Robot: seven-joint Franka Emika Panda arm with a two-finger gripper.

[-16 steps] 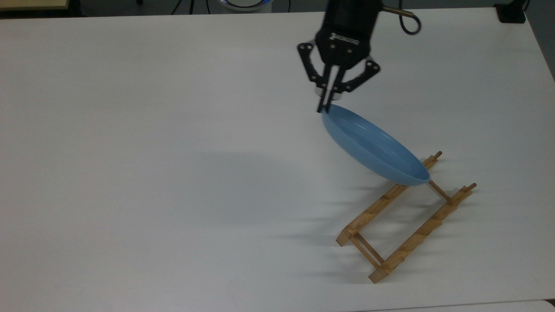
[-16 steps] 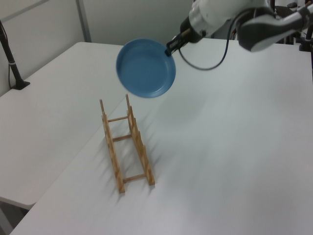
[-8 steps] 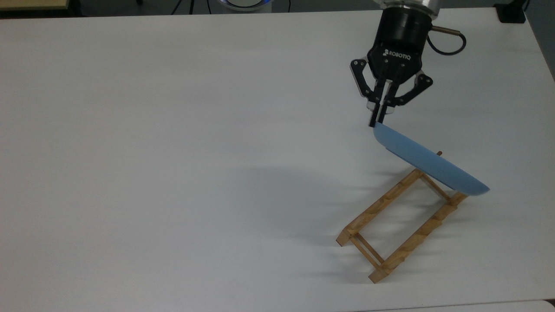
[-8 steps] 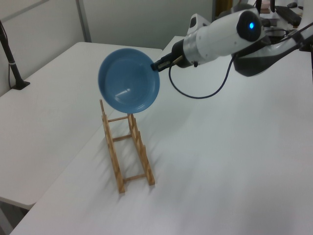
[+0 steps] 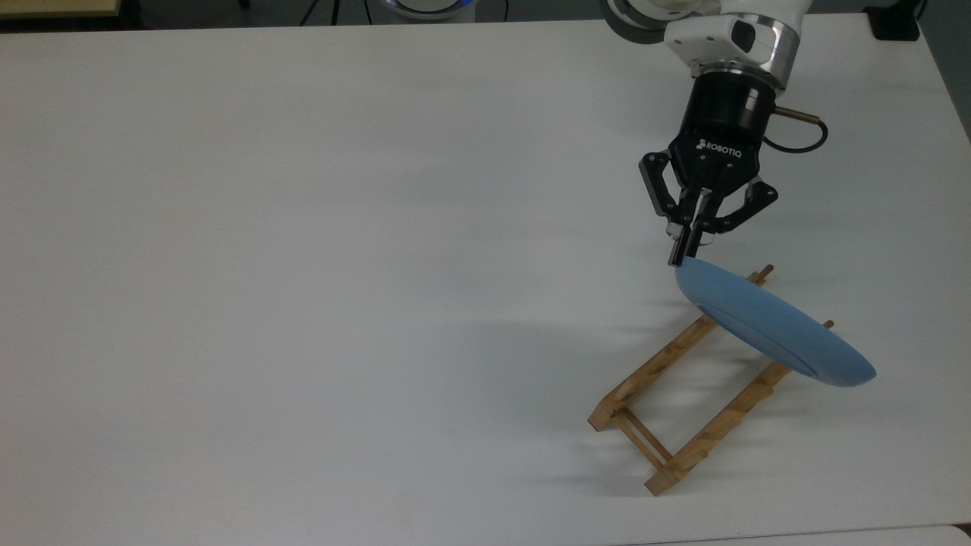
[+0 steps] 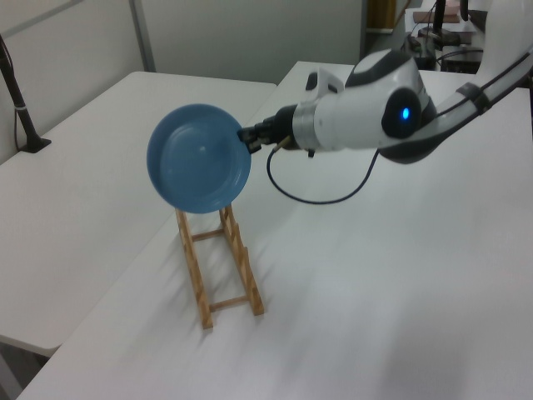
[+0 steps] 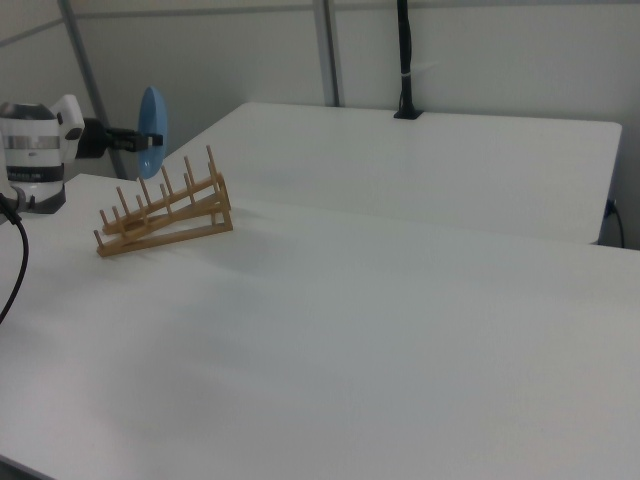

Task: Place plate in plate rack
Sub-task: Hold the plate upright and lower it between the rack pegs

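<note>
My gripper [image 5: 679, 260] [image 6: 245, 138] [image 7: 133, 140] is shut on the rim of the light-blue plate [image 5: 770, 322] [image 6: 198, 158] [image 7: 152, 131]. The plate stands nearly on edge in the air, above the far end of the wooden plate rack [image 5: 686, 394] [image 6: 218, 258] [image 7: 160, 212]. In the top view the plate covers the rack's upper right end, and its underside faces the camera. In the right view the plate hangs edge-on above the rack's pegs, clear of them. In the left view its hollow face is turned toward the camera.
The rack stands on a white table [image 5: 303, 265], close to its front edge in the top view. A second white table [image 7: 430, 160] adjoins it, with a black post [image 7: 405, 60] at its far side. A black cable [image 6: 321, 187] loops under the arm's wrist.
The arm has moved toward the rack, carrying the plate lower and further over the rack's far end. The plate has tipped more upright, so the top view now shows its underside.
</note>
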